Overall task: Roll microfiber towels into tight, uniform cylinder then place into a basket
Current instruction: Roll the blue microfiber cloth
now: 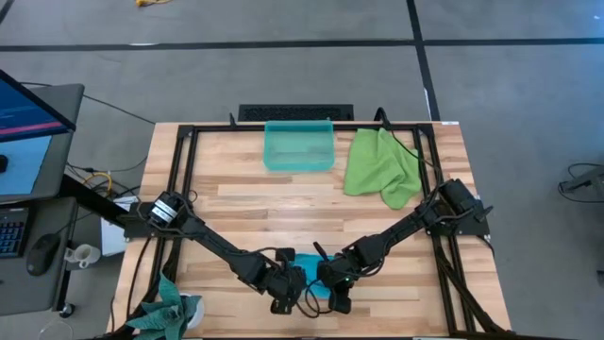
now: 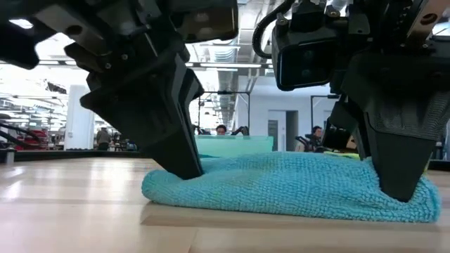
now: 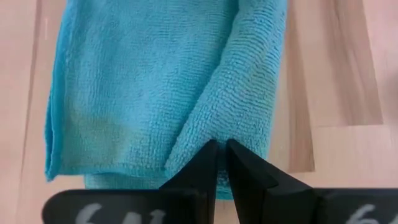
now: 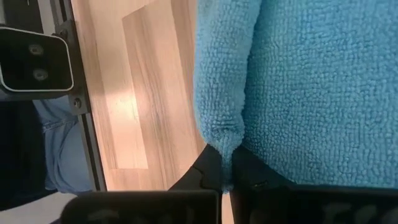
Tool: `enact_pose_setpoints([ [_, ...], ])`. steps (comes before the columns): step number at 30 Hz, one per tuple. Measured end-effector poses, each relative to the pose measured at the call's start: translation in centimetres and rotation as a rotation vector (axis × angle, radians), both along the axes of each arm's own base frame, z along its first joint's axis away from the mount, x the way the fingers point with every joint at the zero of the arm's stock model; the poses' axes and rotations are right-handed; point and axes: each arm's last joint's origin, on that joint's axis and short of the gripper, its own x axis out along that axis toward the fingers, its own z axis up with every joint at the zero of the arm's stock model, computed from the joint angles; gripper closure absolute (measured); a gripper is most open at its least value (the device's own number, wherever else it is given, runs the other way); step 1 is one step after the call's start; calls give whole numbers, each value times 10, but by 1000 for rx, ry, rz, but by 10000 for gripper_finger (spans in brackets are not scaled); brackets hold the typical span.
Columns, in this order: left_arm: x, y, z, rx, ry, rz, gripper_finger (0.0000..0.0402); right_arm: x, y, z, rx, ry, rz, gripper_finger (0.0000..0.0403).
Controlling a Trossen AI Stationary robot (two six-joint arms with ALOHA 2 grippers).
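The sky-blue microfiber towel (image 1: 308,261) lies folded in several layers near the table's front edge, flat on the wood (image 2: 295,186). My left gripper (image 1: 286,295) is shut on its left end and my right gripper (image 1: 334,291) on its right end. The lime green towel (image 1: 382,165) lies crumpled at the far right, beside the see-through teal basket (image 1: 299,146), which stands at the far middle with nothing in it. My left gripper pinches a raised fold (image 3: 208,134) at the blue towel's left end between its two fingertips, slanting down from above. The towel stays on the table. My right gripper pinches a bunched fold at the towel's right end (image 4: 225,138) between its fingertips, slanting down from above. The cloth rests on the wood.
A black frame rail (image 1: 179,179) runs round the tabletop. A darker teal-green cloth (image 1: 168,312) sits at the near left corner. Bare wood lies between the blue towel and the basket.
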Motion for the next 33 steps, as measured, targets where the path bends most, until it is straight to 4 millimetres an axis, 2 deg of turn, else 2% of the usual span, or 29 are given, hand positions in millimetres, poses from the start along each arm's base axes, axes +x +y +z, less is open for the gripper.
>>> enact_pose_setpoints([
  [14, -3, 3, -4, -82, 26, 150, 371, 3, 2, 1, 10, -51, 18, 356],
  [27, -3, 3, -6, -83, 31, 151, 371, 4, 3, 2, 19, -70, 57, 254],
  [33, -3, 3, -6, -90, 33, 161, 371, 3, -4, 14, 31, -70, 67, 239],
])
